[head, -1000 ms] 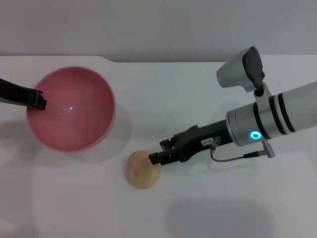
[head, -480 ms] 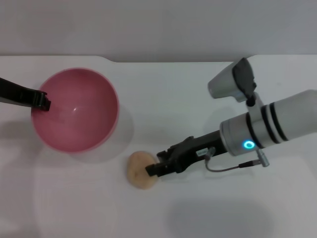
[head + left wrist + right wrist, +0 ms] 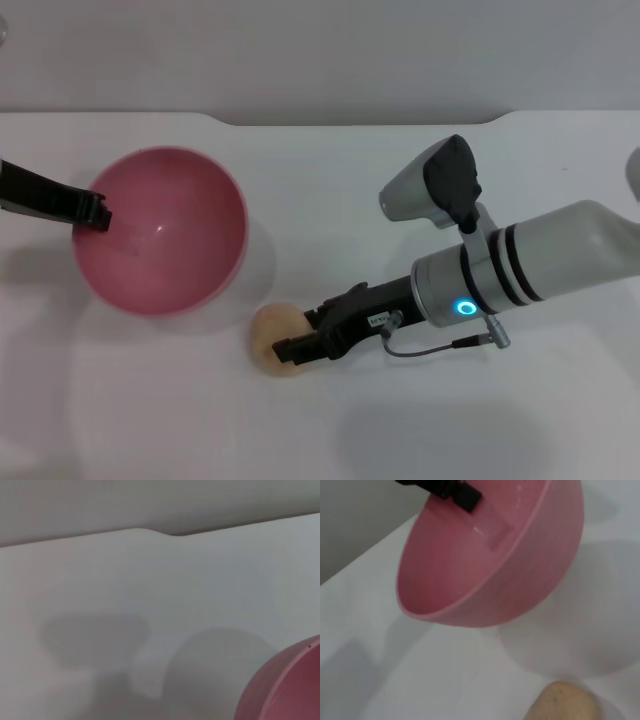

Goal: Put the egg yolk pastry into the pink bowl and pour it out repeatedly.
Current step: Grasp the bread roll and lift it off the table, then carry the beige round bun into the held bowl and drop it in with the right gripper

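Closing on the egg yolk pastry (image 3: 272, 334): right pincer (image 3: 292, 350) sits at its 4 o'clock edge on the table (image 3: 360, 200), fingers touching it; part open, not clenched. Pink bowl (image 3: 165, 232) lies at 10 o'clock from the pastry, near but apart. Left pincer (image 3: 98, 216) is clamped on the bowl's 9 o'clock rim. Right arm is nearer the pastry.

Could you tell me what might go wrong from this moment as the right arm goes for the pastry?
1. The right gripper sits low at the edge of the egg yolk pastry on the white table; off-centre fingers could push it aside or dent it.
2. The left gripper holds the pink bowl by its rim, tilted and raised in the right wrist view. If it is not levelled, a dropped pastry might roll out.
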`<state>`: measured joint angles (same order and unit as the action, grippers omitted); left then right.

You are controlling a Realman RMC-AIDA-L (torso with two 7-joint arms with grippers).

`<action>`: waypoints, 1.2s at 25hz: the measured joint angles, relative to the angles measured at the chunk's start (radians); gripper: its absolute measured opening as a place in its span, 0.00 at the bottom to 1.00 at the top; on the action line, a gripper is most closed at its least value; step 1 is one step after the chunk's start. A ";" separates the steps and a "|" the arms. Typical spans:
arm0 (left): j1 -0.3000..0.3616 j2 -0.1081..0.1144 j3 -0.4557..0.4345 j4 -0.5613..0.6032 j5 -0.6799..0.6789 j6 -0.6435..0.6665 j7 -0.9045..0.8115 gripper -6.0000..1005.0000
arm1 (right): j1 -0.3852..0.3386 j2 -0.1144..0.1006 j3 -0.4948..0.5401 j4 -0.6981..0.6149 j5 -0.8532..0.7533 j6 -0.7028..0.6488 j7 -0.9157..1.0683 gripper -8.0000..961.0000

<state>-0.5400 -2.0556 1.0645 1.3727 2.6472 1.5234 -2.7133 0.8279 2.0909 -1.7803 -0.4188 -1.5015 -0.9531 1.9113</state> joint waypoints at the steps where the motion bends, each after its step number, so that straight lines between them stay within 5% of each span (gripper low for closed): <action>1: 0.000 0.000 0.000 -0.005 0.000 0.000 0.000 0.00 | -0.002 0.000 -0.008 -0.003 0.002 0.007 0.000 0.59; 8: 0.000 0.000 0.001 -0.015 0.002 -0.003 0.001 0.00 | -0.034 -0.004 -0.010 -0.030 0.022 0.017 -0.004 0.59; 11: 0.000 0.000 0.009 -0.016 0.001 -0.004 0.001 0.00 | -0.060 -0.013 0.009 -0.060 0.025 0.011 -0.005 0.40; 13: -0.001 0.000 0.013 -0.018 0.000 -0.006 0.001 0.00 | -0.080 -0.019 0.042 -0.076 0.023 -0.005 -0.007 0.37; 20: -0.049 0.000 0.067 -0.106 -0.006 -0.041 -0.007 0.00 | -0.220 -0.112 0.302 -0.206 0.015 -0.119 -0.009 0.30; 23: -0.096 -0.002 0.105 -0.179 -0.006 -0.057 -0.008 0.00 | -0.292 -0.134 0.441 -0.336 -0.032 -0.187 -0.017 0.27; 24: -0.119 -0.005 0.122 -0.209 -0.007 -0.065 -0.008 0.00 | -0.321 -0.132 0.539 -0.431 -0.103 -0.264 -0.035 0.27; 30: -0.220 -0.015 0.226 -0.320 -0.028 -0.103 -0.037 0.00 | -0.316 -0.103 0.626 -0.605 -0.264 -0.453 -0.060 0.24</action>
<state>-0.7597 -2.0710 1.2909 1.0527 2.6190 1.4208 -2.7499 0.5118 1.9879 -1.1540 -1.0238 -1.7659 -1.4060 1.8513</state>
